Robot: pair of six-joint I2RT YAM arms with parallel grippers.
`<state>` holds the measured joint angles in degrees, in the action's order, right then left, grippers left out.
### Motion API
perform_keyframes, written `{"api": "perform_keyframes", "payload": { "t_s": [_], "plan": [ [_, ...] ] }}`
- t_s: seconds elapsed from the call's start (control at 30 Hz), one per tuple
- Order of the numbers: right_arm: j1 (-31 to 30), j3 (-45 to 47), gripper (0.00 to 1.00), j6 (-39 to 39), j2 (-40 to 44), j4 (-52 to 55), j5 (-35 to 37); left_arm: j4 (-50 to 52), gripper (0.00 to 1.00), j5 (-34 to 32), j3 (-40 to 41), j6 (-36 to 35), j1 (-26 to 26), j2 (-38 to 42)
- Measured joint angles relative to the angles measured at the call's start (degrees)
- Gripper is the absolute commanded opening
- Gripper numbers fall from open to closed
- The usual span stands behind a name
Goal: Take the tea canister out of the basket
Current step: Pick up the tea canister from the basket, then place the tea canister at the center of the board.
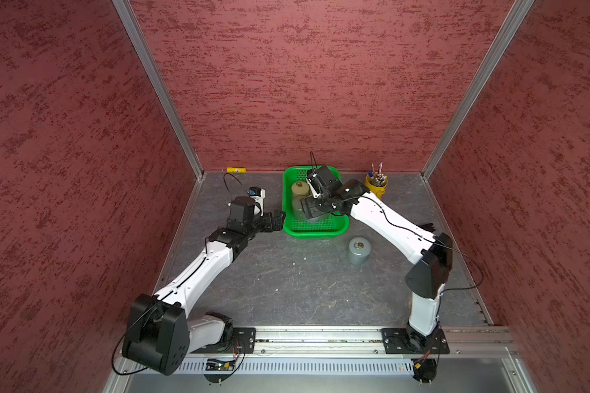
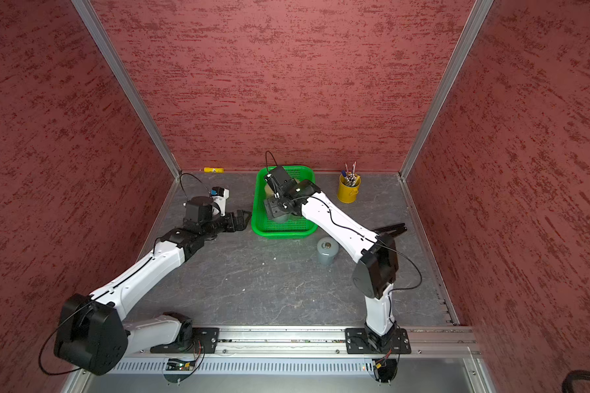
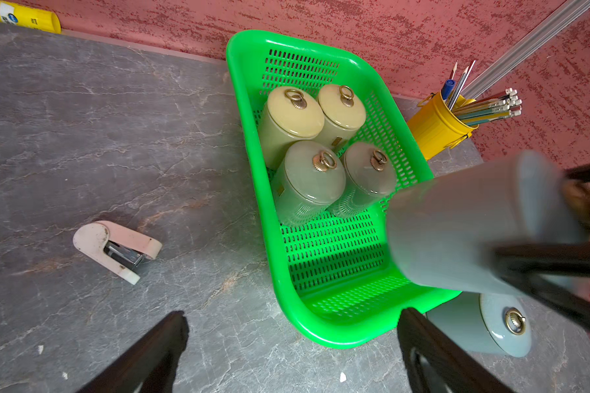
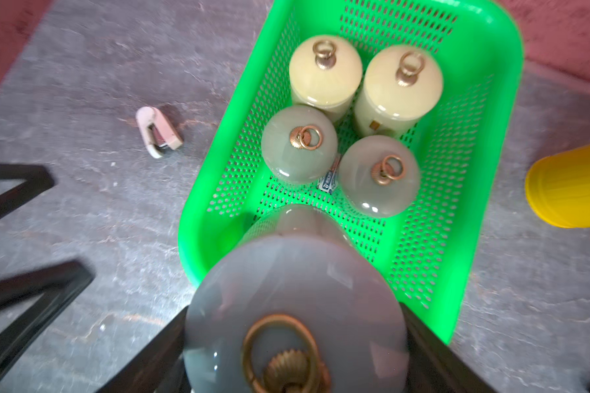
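The green basket (image 1: 315, 234) (image 3: 321, 335) stands at the back of the table. My right gripper (image 4: 295, 340) (image 1: 312, 208) is shut on a blue-grey tea canister (image 4: 297, 289) (image 3: 457, 231) with a brass ring lid, held above the basket's near end. Two cream canisters (image 3: 293, 115) and two grey-green canisters (image 3: 312, 173) stand upright in the basket's far half. My left gripper (image 3: 293, 320) (image 1: 279, 219) hangs open and empty just outside the basket's near left corner.
A second blue-grey canister (image 1: 358, 250) (image 3: 491, 326) stands on the table in front of the basket. A yellow bucket (image 1: 376, 185) of pencils is to the basket's right. A pink stapler (image 3: 116, 248) lies to its left, and a yellow glue stick (image 1: 235, 169) by the back wall.
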<state>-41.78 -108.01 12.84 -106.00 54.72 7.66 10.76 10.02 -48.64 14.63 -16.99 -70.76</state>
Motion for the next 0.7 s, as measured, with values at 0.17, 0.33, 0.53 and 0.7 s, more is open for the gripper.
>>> {"api": "perform_keyframes", "payload": {
  "t_s": [0.17,0.33,0.53,0.7],
  "plan": [
    [-0.28,8.74,0.0,-3.21,10.12,-0.26,-2.93,0.0,1.0,0.02,-0.02,0.0,0.0,0.0],
    [-0.85,20.15,0.0,-4.81,17.88,-1.79,-6.12,0.0,1.0,0.04,-0.55,0.0,-0.13,-0.55],
    [-3.1,30.88,0.0,-4.28,20.7,-3.17,-7.61,-0.04,1.0,0.09,-2.67,0.0,-0.98,-2.75],
    [-4.17,35.67,0.0,-3.15,21.24,-4.76,-7.34,-0.04,1.0,0.07,-3.34,0.02,-2.32,-4.15]
  ]
}}
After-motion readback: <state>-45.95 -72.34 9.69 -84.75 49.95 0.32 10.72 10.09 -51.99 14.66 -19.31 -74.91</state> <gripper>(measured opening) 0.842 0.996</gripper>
